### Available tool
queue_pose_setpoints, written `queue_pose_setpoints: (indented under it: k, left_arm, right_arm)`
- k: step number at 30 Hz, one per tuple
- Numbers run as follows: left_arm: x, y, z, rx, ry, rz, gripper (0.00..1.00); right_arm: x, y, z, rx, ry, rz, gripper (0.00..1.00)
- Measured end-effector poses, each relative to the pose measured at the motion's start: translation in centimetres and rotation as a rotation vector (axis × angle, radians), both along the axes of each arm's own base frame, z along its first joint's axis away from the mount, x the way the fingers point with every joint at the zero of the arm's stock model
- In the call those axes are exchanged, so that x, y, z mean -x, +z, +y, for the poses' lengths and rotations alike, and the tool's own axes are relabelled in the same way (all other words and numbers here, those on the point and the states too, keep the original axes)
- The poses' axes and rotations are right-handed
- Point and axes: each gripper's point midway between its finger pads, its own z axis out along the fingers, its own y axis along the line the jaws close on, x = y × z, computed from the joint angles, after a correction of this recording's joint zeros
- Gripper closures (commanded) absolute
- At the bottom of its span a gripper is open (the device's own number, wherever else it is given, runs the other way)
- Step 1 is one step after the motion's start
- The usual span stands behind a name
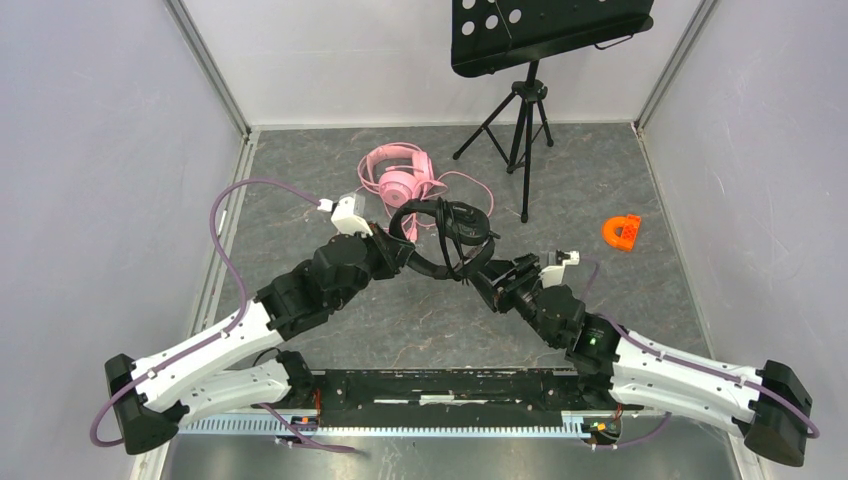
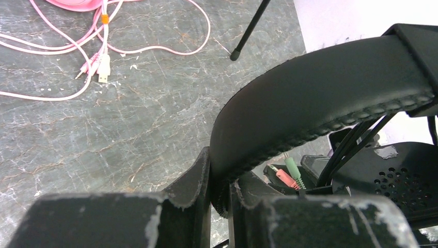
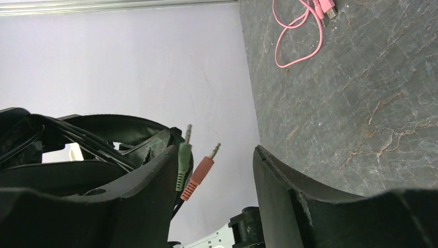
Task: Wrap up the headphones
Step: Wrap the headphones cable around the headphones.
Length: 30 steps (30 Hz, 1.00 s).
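Observation:
The black headphones (image 1: pixel 447 238) hang above the table between both arms. My left gripper (image 1: pixel 402 246) is shut on their padded headband (image 2: pixel 320 98); the left wrist view shows the band pinched between the fingers of that gripper (image 2: pixel 220 173). The thin black cable runs around the headset, and its green and red plugs (image 3: pixel 192 166) stick up beside the left finger of my right gripper (image 3: pixel 217 160), which is open with a wide gap. In the top view the right gripper (image 1: pixel 482 274) is just right of the headset. The pink headphones (image 1: pixel 398 176) lie on the table behind, with their pink cable (image 2: pixel 103 46) spread loose.
A black music stand (image 1: pixel 540 35) on a tripod (image 1: pixel 520 120) stands at the back right of centre; one tripod foot (image 2: pixel 235 54) is near the pink cable. A small orange plastic piece (image 1: pixel 622 232) lies at the right. White walls enclose the table.

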Motion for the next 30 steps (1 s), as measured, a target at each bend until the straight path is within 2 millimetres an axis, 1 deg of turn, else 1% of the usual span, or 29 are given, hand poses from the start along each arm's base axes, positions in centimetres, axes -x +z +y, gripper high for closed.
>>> queue_pose_setpoints:
  k: [4, 13, 18, 21, 24, 26, 28, 30]
  left_arm:
    - [0.1, 0.2, -0.3, 0.016, -0.012, -0.006, 0.98]
    - [0.2, 0.3, -0.8, 0.042, -0.033, -0.016, 0.98]
    - [0.2, -0.1, -1.0, 0.046, -0.042, -0.016, 0.98]
    - [0.4, -0.2, -1.3, 0.053, -0.056, -0.016, 0.98]
    - [0.3, -0.3, -1.5, 0.059, -0.063, -0.021, 0.98]
    - [0.3, -0.3, -1.5, 0.058, -0.065, -0.024, 0.98]
    - [0.4, -0.3, -1.5, 0.059, -0.069, -0.025, 0.98]
    - [0.5, -0.2, -1.7, 0.062, -0.076, -0.025, 0.98]
  right_arm:
    - [-0.1, -0.2, 0.2, -0.01, -0.002, 0.012, 0.4]
    - [-0.3, 0.5, 0.6, -0.054, -0.003, 0.017, 0.38]
    - [-0.2, 0.9, 0.8, -0.086, 0.004, 0.023, 0.38]
    - [-0.2, 0.9, 1.3, -0.109, 0.016, 0.037, 0.41]
    - [-0.2, 0.7, 1.8, -0.124, 0.03, 0.055, 0.49]
    - [-0.1, 0.7, 2.0, -0.134, 0.037, 0.064, 0.58]
    - [-0.1, 0.9, 2.1, -0.15, 0.038, 0.065, 0.75]
    - [-0.2, 1.3, 2.1, -0.172, 0.035, 0.059, 0.94]
